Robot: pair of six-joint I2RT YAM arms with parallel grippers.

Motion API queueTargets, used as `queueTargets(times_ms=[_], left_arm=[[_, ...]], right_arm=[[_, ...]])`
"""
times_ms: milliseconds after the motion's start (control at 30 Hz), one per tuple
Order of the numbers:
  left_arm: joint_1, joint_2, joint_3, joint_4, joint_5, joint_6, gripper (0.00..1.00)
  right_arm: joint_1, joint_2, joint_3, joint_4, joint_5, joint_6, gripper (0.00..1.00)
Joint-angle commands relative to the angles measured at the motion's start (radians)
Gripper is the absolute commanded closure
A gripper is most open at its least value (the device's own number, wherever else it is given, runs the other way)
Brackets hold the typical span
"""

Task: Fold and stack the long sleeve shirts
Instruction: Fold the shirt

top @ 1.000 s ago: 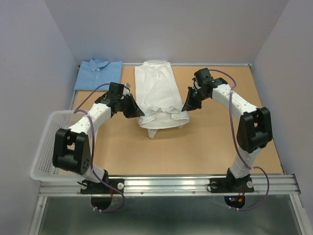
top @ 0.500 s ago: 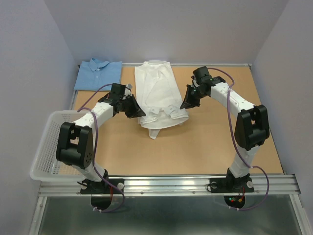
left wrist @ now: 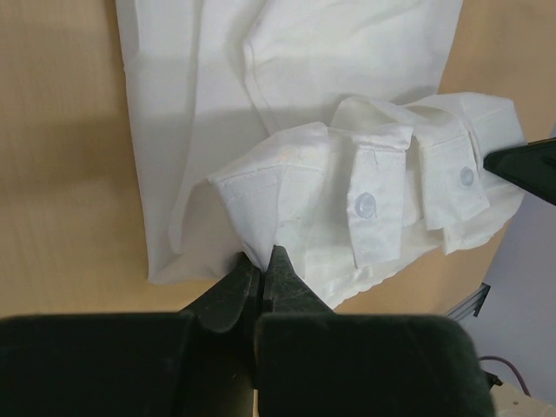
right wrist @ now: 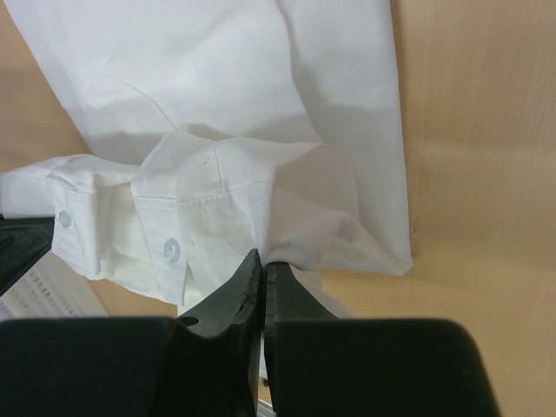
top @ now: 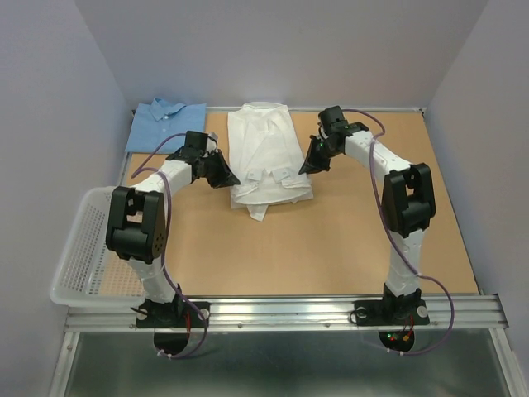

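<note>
white shirt (top: 264,153) lies between left claw (left wrist: 259,265) and right claw (right wrist: 263,261), each pinching it.

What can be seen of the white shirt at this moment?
The white shirt is plain thin cloth, lying lengthwise on the table, far middle, narrowed to a strip, with buttoned cuffs bunched at its near end. The left gripper and right gripper each pinch a near corner, jaws shut on cloth.
</note>
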Motion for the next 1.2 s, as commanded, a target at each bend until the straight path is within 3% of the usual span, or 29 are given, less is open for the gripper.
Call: queueTargets(times_ms=[0,333,433,500,533,567,633,700,733,800,833,933,1033,1167], left_arm=[[0.024,0.025,0.068,0.029,-0.007,0.043,0.96],[0.045,0.131,0.129,0.047,0.005,0.057,0.93],[0.050,0.158,0.157,0.050,0.025,0.059,0.91],[0.051,0.165,0.166,0.050,0.031,0.057,0.89],[0.053,0.163,0.173,0.050,0.038,0.054,0.82],[0.054,0.153,0.177,0.055,0.039,0.051,0.67],[0.059,0.140,0.195,0.055,0.036,0.049,0.49],[0.062,0.117,0.212,0.055,0.038,0.045,0.34],[0.062,0.106,0.233,0.055,0.027,0.043,0.30],[0.062,0.076,0.256,0.056,0.016,0.048,0.22],[0.062,0.067,0.278,0.064,0.007,0.052,0.21],[0.062,0.013,0.295,0.065,-0.037,0.068,0.18],[0.062,-0.076,0.231,0.087,-0.096,0.078,0.18],[0.062,-0.209,0.079,0.101,-0.152,0.082,0.19]], right_arm=[[-0.018,0.037,0.078,0.036,0.018,0.014,0.96],[-0.035,0.126,0.140,0.044,0.018,0.029,0.91],[-0.040,0.146,0.162,0.046,0.016,0.032,0.85],[-0.044,0.152,0.174,0.046,0.013,0.034,0.76],[-0.047,0.155,0.180,0.046,0.008,0.034,0.70],[-0.049,0.157,0.196,0.046,0.008,0.029,0.69],[-0.052,0.152,0.211,0.046,0.008,0.020,0.60],[-0.052,0.149,0.243,0.046,0.021,-0.005,0.54],[-0.052,0.143,0.257,0.046,0.031,-0.015,0.47],[-0.052,0.134,0.274,0.046,0.054,-0.037,0.42],[-0.055,0.123,0.289,0.046,0.067,-0.045,0.35],[-0.061,0.097,0.295,0.047,0.114,-0.068,0.29],[-0.063,0.036,0.266,0.052,0.142,-0.124,0.29],[-0.061,-0.070,0.109,0.079,0.148,-0.178,0.31]])
